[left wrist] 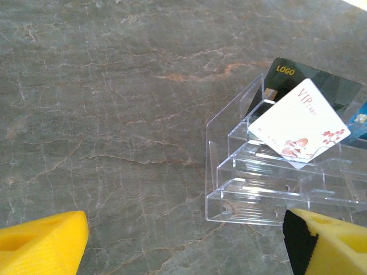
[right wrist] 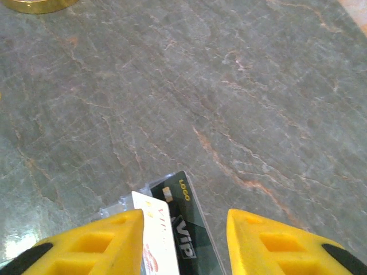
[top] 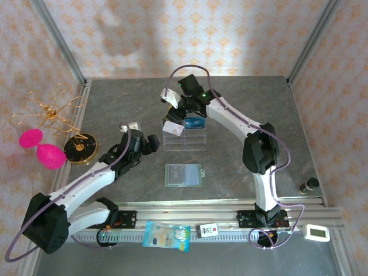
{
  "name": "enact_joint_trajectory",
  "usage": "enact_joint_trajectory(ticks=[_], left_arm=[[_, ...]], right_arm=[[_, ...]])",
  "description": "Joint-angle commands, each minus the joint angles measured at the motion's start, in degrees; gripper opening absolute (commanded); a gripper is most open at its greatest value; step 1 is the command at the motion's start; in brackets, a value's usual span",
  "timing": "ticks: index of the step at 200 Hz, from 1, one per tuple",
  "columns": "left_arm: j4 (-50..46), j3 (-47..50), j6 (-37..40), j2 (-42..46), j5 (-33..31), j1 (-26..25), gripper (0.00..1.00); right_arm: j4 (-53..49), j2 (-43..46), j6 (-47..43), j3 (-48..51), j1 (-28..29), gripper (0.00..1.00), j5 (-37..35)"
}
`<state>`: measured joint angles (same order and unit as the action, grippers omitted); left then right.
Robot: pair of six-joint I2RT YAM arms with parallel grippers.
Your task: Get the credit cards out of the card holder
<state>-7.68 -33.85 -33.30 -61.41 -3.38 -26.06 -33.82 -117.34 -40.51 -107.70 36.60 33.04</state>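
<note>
A green-edged clear plastic case lies flat mid-table. A whitish credit card (left wrist: 301,127) with red print stands tilted in the card holder, a clear acrylic rack (left wrist: 275,183), in front of a dark card (left wrist: 312,83) and a blue card (left wrist: 358,123). My right gripper (top: 187,112) hovers over the rack. Its yellow fingers (right wrist: 287,243) stand apart around the dark card (right wrist: 195,226), with the whitish card (right wrist: 157,240) beside the left finger, neither one pinched. My left gripper (left wrist: 186,246) is open wide just left of the rack, above bare table.
A black-and-gold round disc (top: 80,147), two pink egg shapes (top: 43,148) and gold wire pieces (top: 52,109) sit at the left edge. A small dark bottle (top: 309,185) stands at the right. A blue packet (top: 167,236) lies on the front rail.
</note>
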Motion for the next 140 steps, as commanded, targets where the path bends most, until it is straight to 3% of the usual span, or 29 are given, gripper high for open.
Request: enact_joint_trajectory(ticks=[1,42,140], left_arm=[[1.02,-1.69,0.08,-0.64,1.51,0.71,0.9],[2.15,-0.96,0.23,-0.64,4.32,1.0,0.91],[3.78,0.6,0.07,-0.58,6.69,1.32,0.91]], right_arm=[[-2.21,-1.31,-0.59,-1.23,0.32,0.43,2.8],[-7.37,-1.95,-5.11,-1.49,0.03,0.44,5.8],[-10.74,-3.69,-7.74,-1.48,-0.92,0.43,4.04]])
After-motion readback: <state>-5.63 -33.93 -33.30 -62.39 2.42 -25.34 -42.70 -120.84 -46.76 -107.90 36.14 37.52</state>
